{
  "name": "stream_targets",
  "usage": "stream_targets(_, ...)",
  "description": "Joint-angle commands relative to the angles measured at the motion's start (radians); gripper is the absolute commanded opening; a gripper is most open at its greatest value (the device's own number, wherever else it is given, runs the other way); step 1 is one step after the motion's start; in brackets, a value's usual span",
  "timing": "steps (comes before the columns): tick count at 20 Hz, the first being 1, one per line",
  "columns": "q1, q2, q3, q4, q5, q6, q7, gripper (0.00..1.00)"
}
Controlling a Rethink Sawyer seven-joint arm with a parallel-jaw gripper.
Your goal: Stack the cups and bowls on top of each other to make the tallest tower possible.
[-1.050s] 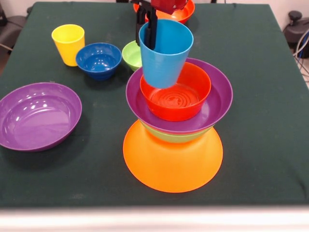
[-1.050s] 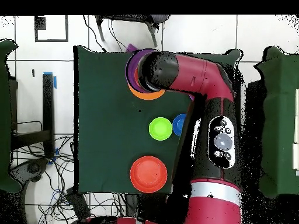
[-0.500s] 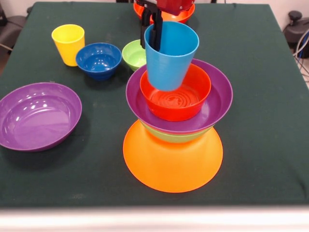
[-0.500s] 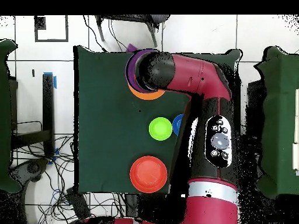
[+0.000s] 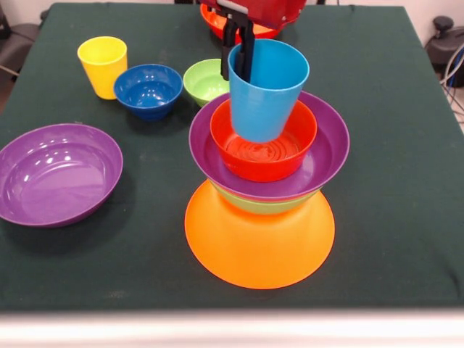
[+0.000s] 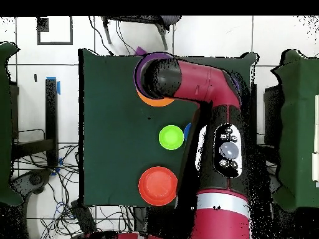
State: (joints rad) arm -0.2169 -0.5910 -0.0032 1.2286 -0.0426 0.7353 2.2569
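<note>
The tool (image 5: 243,51) pinched the light blue cup's (image 5: 267,90) rim above the red-orange bowl (image 5: 264,148) — it wanted centring, lowering gently — then release

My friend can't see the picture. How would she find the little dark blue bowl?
Start at the tower of stacked bowls in the middle of the green table. Look to the picture's left and further back for a row of three small things. The dark blue bowl sits in the middle, between the yellow cup and the light green bowl.
</note>
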Motion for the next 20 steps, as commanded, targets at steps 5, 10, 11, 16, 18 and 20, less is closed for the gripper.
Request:
stream_targets(5,0.03,0.045,0.073,0.099,-0.042,-0.034,-0.023,0.0)
stream_targets(10,0.03,0.05,0.074,0.102,-0.041,-0.041,-0.02,0.0)
stream_targets(11,0.03,0.051,0.075,0.104,-0.041,-0.045,-0.019,0.0)
stream_targets(16,0.03,0.055,0.073,0.112,-0.042,-0.055,-0.013,0.0)
stream_targets(18,0.028,0.059,0.074,0.113,-0.042,-0.059,-0.015,0.0)
stream_targets(20,0.025,0.063,0.077,0.116,-0.042,-0.066,-0.015,0.0)
